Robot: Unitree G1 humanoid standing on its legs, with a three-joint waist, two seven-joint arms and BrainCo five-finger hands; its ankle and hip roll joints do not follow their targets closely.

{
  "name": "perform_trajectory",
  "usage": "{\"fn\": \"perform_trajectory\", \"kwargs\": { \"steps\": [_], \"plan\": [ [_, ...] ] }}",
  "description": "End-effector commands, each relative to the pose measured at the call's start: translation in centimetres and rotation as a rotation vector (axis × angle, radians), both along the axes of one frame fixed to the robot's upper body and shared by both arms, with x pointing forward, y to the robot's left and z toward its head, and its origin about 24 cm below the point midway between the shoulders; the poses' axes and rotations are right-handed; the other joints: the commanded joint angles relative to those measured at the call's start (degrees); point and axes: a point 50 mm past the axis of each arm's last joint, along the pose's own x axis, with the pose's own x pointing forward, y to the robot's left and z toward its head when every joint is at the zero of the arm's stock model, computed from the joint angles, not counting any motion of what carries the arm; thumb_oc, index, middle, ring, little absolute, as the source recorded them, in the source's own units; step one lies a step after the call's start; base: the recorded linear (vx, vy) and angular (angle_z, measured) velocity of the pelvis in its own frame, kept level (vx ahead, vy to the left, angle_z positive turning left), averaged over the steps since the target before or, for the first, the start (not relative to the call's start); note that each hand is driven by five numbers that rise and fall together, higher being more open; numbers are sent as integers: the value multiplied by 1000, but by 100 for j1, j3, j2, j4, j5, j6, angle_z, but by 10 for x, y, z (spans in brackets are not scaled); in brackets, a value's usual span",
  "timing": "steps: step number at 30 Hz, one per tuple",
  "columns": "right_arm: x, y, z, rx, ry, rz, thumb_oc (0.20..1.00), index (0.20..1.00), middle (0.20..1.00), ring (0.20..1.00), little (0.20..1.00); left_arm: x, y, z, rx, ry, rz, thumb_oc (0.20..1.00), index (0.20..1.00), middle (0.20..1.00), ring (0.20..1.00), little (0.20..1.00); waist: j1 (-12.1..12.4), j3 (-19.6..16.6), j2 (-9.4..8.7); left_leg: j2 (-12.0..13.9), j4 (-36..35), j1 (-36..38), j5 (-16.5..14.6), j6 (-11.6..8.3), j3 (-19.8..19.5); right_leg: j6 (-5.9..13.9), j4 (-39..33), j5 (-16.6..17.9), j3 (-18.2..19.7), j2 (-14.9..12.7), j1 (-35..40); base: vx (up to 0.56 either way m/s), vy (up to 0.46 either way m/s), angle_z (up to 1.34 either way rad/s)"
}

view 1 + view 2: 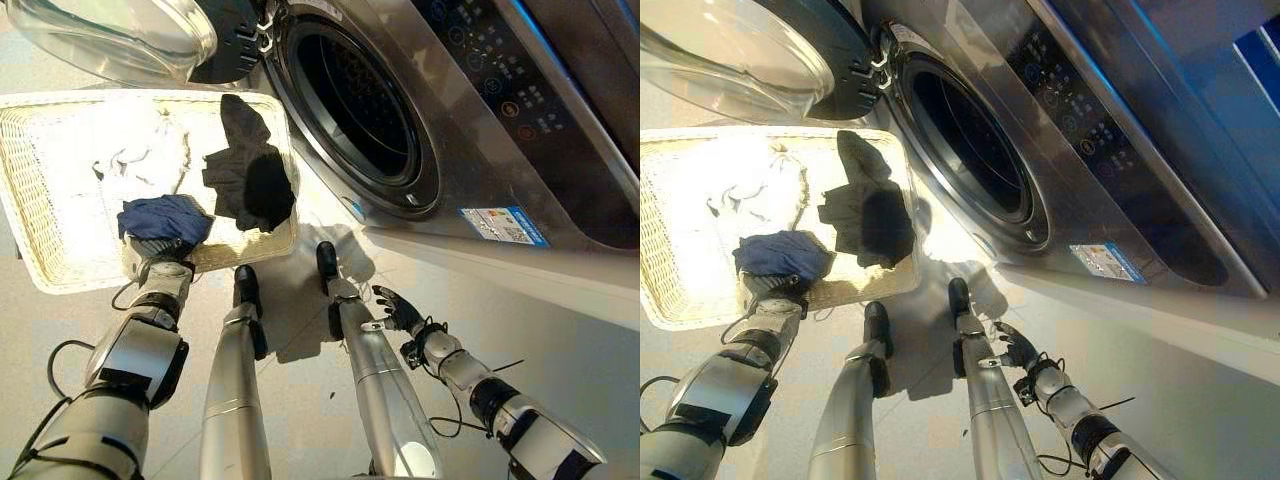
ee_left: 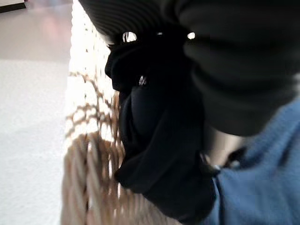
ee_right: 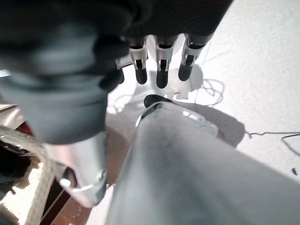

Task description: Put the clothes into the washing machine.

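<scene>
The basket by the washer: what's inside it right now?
The wicker basket holds a white garment, a black garment draped toward its rim, and a navy blue cloth bunched over the left hand, hiding its fingers. Anything beneath the clothes is covered.

Open drum mouth (image 1: pixel 358 110) beside basket rim (image 1: pixel 288 170), glass door (image 1: pixel 110 35) swung aside

Right hand (image 3: pixel 159 65) fingers relaxed over pale floor (image 3: pixel 262 79), basket corner (image 3: pixel 28 197)

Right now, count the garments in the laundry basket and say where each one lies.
3. A white garment in the basket's middle, a black one draped over the washer-side rim, a navy one over the left hand. More may lie underneath.
</scene>
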Motion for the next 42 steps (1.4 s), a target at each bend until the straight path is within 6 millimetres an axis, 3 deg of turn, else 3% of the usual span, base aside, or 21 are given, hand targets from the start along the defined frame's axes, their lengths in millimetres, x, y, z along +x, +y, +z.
{"fn": "perform_trajectory", "kwargs": {
  "steps": [1, 4, 5, 9, 13, 20, 21, 25, 29, 34, 37, 42],
  "plan": [
    [-15, 8, -5, 54, -17, 50, 1000, 1000, 1000, 1000, 1000, 24, -26, 41, 103, -215, -220, 200, 200, 200, 200, 200, 50, -38, -405, -388, 587, 162, -729, -7, -21, 173, -916, 627, -74, 155, 335, -40, -99, 10],
    [-16, 5, -4, 46, -26, 57, 1000, 1000, 1000, 1000, 1000, 26, -34, 45, 130, -258, -263, 200, 200, 200, 200, 200, 81, -38, -365, -451, 163, 483, -506, -45, -44, 161, -1080, 649, -82, 145, 580, -42, -84, 14],
    [-17, 5, -5, 45, -22, 57, 1000, 1000, 1000, 1000, 1000, 25, -34, 44, 129, -255, -264, 200, 200, 200, 200, 200, 109, -38, -350, -423, 200, 507, -569, -45, -44, 159, -1062, 612, -83, 175, 606, -57, -81, 14],
    [-16, 1, -4, 35, -40, 49, 1000, 1000, 1000, 1000, 1000, 19, -40, 34, 100, -323, -283, 200, 200, 200, 200, 200, 270, -38, -179, -470, -331, 1095, -283, -101, -69, 120, -1186, 489, -120, 163, 1145, -50, -75, 11],
    [-17, -4, -4, 11, -59, 29, 1000, 1000, 1000, 1000, 1000, 5, -47, 12, 93, -336, -287, 200, 200, 200, 200, 200, 545, -38, 78, -455, -730, 1661, -110, -158, -156, 77, -1199, 248, -273, 120, 1667, -30, -49, 10],
    [-8, -7, 14, 16, -157, 15, 1000, 1000, 1000, 1000, 1000, -22, -64, -30, 84, -268, -336, 200, 200, 200, 200, 200, 955, -38, 455, -428, -1437, 2493, 266, -227, -406, 64, -1288, 18, -557, -16, 2472, -21, -42, 19],
    [-3, -3, 24, 36, -201, 24, 1000, 1000, 1000, 1000, 1000, -29, -74, -44, 71, -205, -411, 200, 200, 200, 200, 200, 1059, -38, 575, -398, -1700, 2748, 392, -241, -462, 80, -1346, -16, -653, -24, 2726, -9, -46, 34],
    [11, 5, 51, 79, -279, 69, 1000, 1000, 1000, 1000, 1000, -43, -101, -69, -44, -134, -617, 200, 200, 200, 200, 200, 1181, -63, 825, -286, -2301, 3236, 676, -324, -448, 130, -1623, -5, -824, -35, 3235, 18, 22, 26],
    [18, 12, 69, 119, -310, 109, 1000, 1000, 1000, 1000, 1000, -49, -124, -66, -134, -146, -868, 200, 200, 200, 200, 200, 1214, -176, 947, -224, -2629, 3505, 807, -384, -348, 143, -1883, 44, -921, -58, 3523, 28, 63, 16],
    [19, 21, 84, 137, -347, 202, 1000, 1000, 1000, 1000, 1000, -54, -154, -48, -251, -175, -1228, 200, 200, 200, 200, 200, 1192, -324, 1090, -201, -2769, 3757, 852, -423, -261, 128, -2054, 51, -981, -93, 3836, 38, 82, 6],
    [14, 32, 81, 159, -299, 282, 1000, 1000, 1000, 1000, 1000, -58, -170, -39, -351, -188, -1417, 200, 200, 200, 200, 200, 1144, -434, 1138, -206, -2754, 3884, 821, -416, -221, 124, -2094, 31, -983, -124, 3987, 76, 73, 1],
    [5, 42, 67, 161, -187, 353, 1000, 1000, 1000, 1000, 1000, -64, -182, -34, -435, -193, -1557, 200, 200, 200, 200, 200, 1127, -499, 1137, -217, -2737, 3960, 800, -396, -207, 113, -2097, 12, -984, -127, 4074, 43, 10, -2]
  ]
}}
